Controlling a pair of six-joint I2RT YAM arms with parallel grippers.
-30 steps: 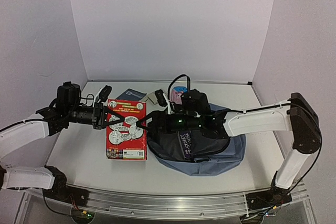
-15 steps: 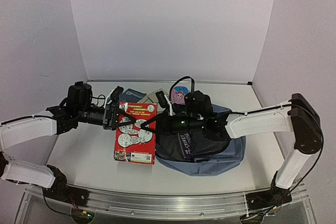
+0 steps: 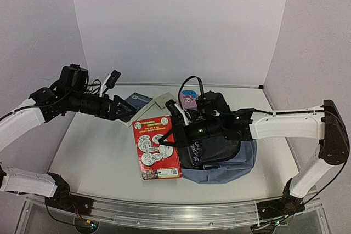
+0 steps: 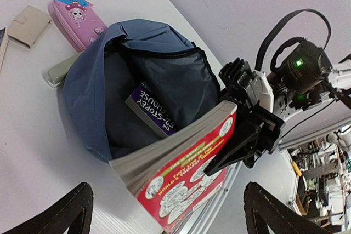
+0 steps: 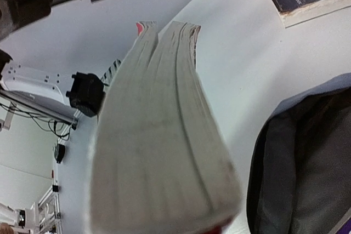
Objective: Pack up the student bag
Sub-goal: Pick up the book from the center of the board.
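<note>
Your right gripper (image 3: 168,136) is clamped on the right edge of the red comic book (image 3: 157,148) and is its only support. Your left gripper (image 3: 120,112) stands wide open, holds nothing, and sits at the upper left, well apart from the book. The student bag (image 3: 233,154) lies right of centre, mouth open towards the book, with a purple book (image 4: 152,114) already inside.

Hazards:
- The grip is on one edge only. In the right wrist view the pages fan apart, so the book may sag, splay or slide out of the jaws.
- The bag is soft. A leading corner may catch its rim (image 4: 164,53) and fold the mouth shut.
- The purple book may block entry.

Changes from one second ago:
- The left gripper was closed on the book; it has let go and drawn back.
- The right gripper was open; it has now closed.
- The book has shifted from left of centre to lower centre and is tilted.
</note>
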